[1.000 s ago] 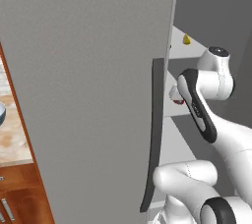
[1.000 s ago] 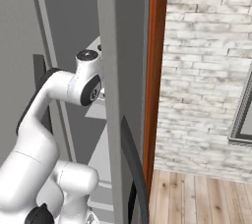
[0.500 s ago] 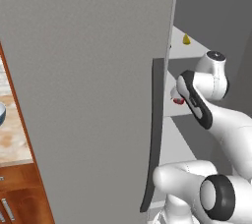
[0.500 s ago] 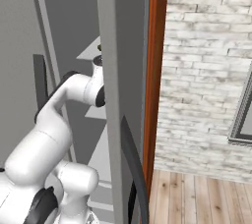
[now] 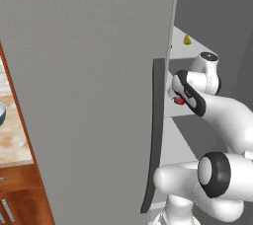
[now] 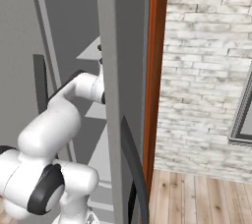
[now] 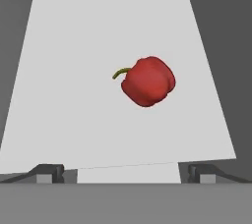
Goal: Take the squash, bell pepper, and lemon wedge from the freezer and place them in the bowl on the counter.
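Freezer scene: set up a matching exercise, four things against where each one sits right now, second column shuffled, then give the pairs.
Things:
1. bell pepper
2. lemon wedge
3. bowl
4. gripper

Places:
A. on the counter, left of the freezer door
B. on a pale shelf, ahead of the open fingers
C. on a higher shelf, above the arm
D. open, short of the red vegetable, touching nothing

Pairs: 1-B, 2-C, 3-A, 4-D

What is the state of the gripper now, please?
Gripper: open, holding nothing; fingers wide apart, short of the bell pepper on the freezer shelf.
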